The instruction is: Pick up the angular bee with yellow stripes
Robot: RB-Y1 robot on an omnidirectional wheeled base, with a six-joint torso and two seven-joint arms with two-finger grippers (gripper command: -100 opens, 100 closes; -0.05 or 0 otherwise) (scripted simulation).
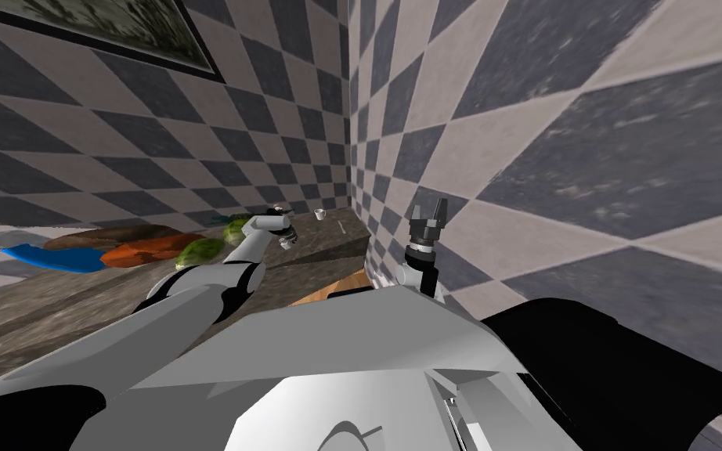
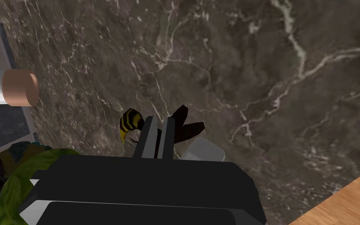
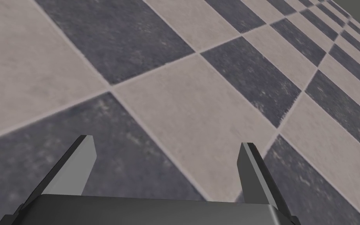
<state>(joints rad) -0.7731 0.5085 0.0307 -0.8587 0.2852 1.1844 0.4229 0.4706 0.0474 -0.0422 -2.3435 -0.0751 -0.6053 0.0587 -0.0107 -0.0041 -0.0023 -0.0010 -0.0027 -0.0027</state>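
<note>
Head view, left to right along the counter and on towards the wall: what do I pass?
Blue item → orange-red item → green item → left gripper, shut on the bee → small white cup → right gripper, open.

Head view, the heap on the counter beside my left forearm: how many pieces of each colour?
Green pieces: 2
Orange-red piece: 1
Blue piece: 1
Brown piece: 1
White-grey piece: 1
Total: 6
Not counted: the bee in the shut left claw.
</note>
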